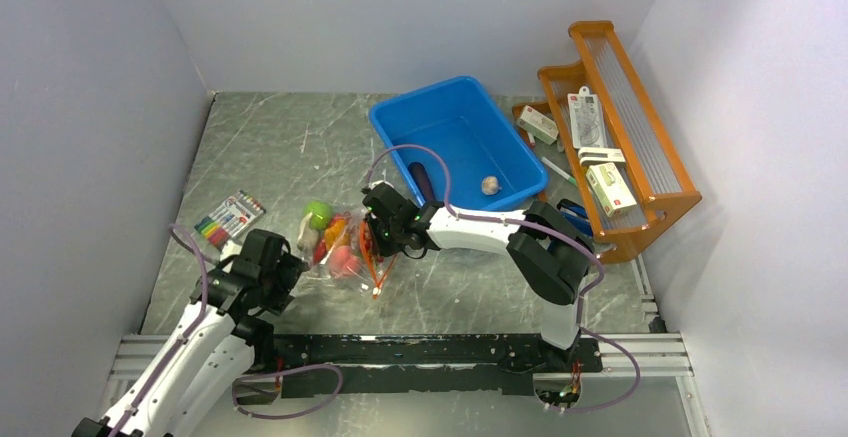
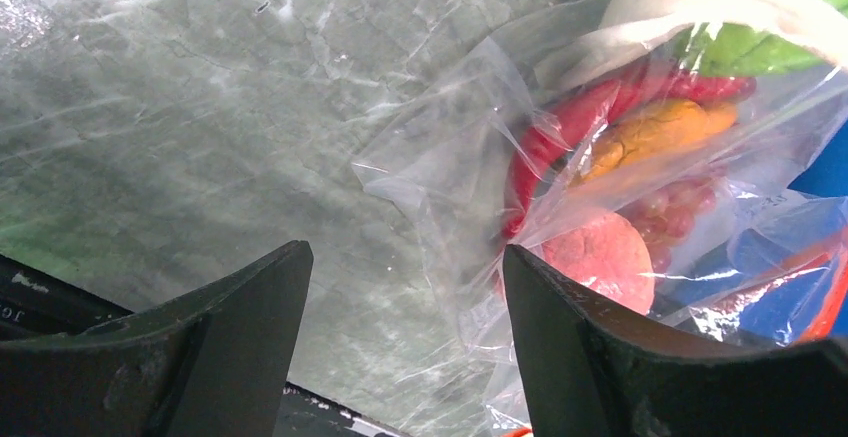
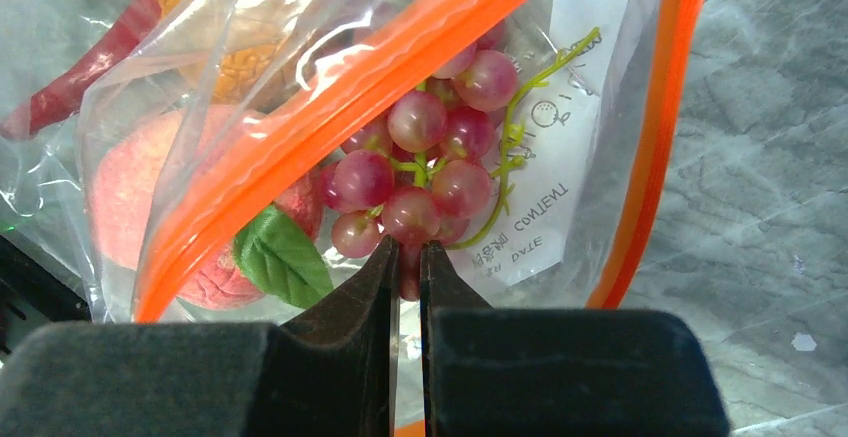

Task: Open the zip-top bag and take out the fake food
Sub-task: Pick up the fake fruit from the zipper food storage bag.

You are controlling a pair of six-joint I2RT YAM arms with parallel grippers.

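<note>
The right gripper [image 3: 405, 257] has its two matte black fingers pressed nearly together, with only a thin slit between them, at the lowest berry of the grapes [image 3: 420, 172]. A dark red sliver shows in the slit, but I cannot tell whether they clamp a grape or only film. The grapes are glossy, round and translucent on a thin green stem. They lie in the gaping mouth of the zip-top bag [image 3: 600, 87], whose orange zip strip [image 3: 330, 107] parts into two smooth bands that spread away from each other. Behind the left-hand band, under crinkled clear film, sits the matte pink peach [image 3: 130, 192] with a veined green leaf [image 3: 280, 257].

The left gripper [image 2: 405, 257] is spread wide at the bag's opposite end. A creased corner of film reaches into the gap, and one finger [image 2: 600, 357] is just beside the peach. Under the film there lie a curved red piece [image 2: 560, 127] and a rough orange piece [image 2: 655, 132].

From above, the bag lies mid-table between the two grippers, with the green ball [image 1: 319, 213] at its far left corner. Just beyond it is the hard blue bin [image 1: 455, 132], which holds the purple eggplant [image 1: 422, 179] and the beige bulb [image 1: 490, 185]. The table [image 2: 200, 107] is grey, marbled and scratched, and it lies bare ahead of the left gripper and between the bag and the near rail. A pack of markers [image 1: 228, 219] lies near the left wall. A slatted wooden rack [image 1: 665, 167] stands along the right wall.
</note>
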